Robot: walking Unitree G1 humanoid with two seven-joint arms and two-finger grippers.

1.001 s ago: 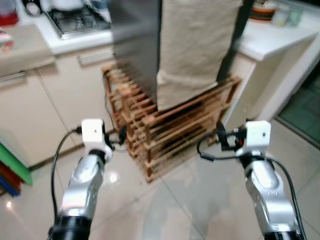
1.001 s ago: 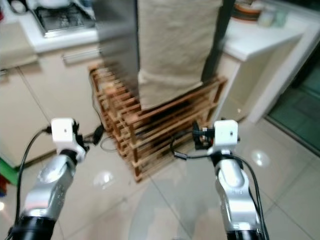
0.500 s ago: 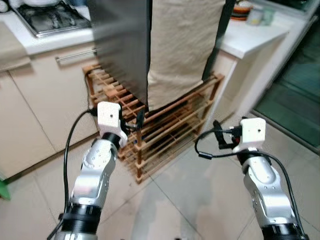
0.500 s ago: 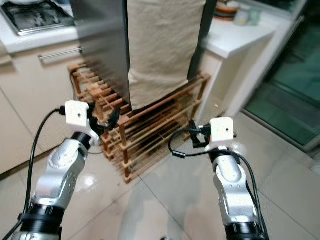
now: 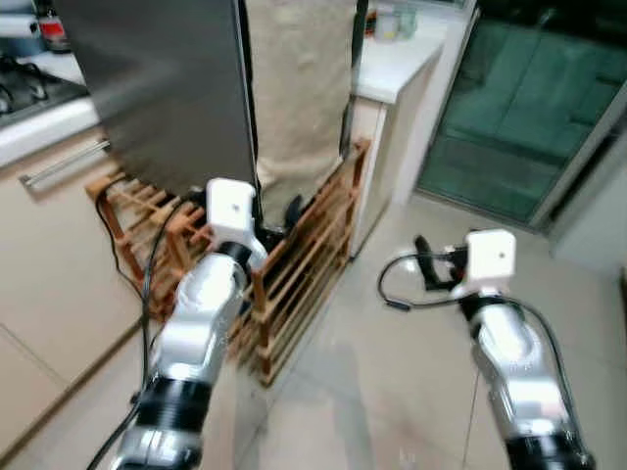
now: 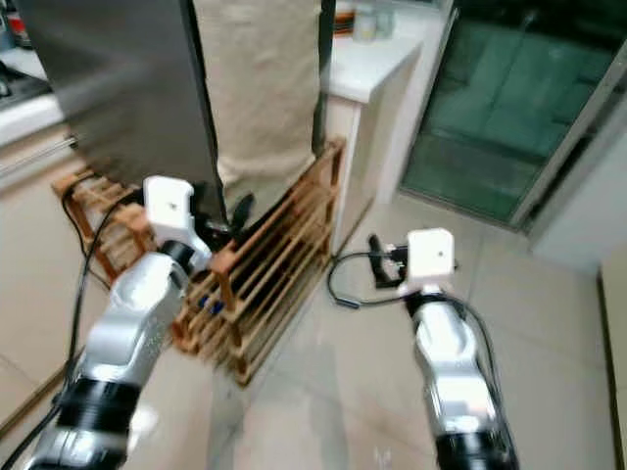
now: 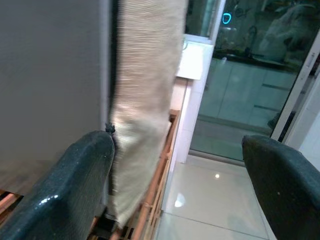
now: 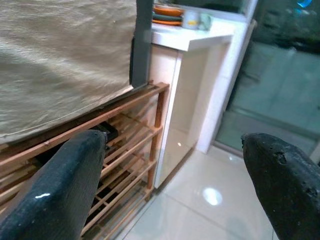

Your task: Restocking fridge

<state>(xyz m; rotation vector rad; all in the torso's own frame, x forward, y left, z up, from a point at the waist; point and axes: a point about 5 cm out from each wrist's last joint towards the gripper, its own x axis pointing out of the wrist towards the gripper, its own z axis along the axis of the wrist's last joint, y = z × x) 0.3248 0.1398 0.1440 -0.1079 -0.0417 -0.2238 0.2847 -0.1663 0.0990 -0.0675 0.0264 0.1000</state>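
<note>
While both silver arms reach forward over the pale tiled floor (image 5: 392, 392), the left gripper (image 7: 185, 185) and the right gripper (image 8: 170, 180) each hold their black fingers spread wide with nothing between them. Just past the left one, a wooden slatted rack (image 5: 304, 264) carries the steel-grey fridge (image 5: 162, 88) (a beige cloth (image 5: 294, 88) hangs down its side). Beyond stand a white counter (image 5: 392, 64) and a green-tinted glass door (image 5: 519, 108).

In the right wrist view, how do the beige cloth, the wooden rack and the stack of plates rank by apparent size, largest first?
1. beige cloth
2. wooden rack; close to the cloth, and both run out of the picture, so this order is unsure
3. stack of plates, clearly smallest, though it also stands farthest from the camera
</note>
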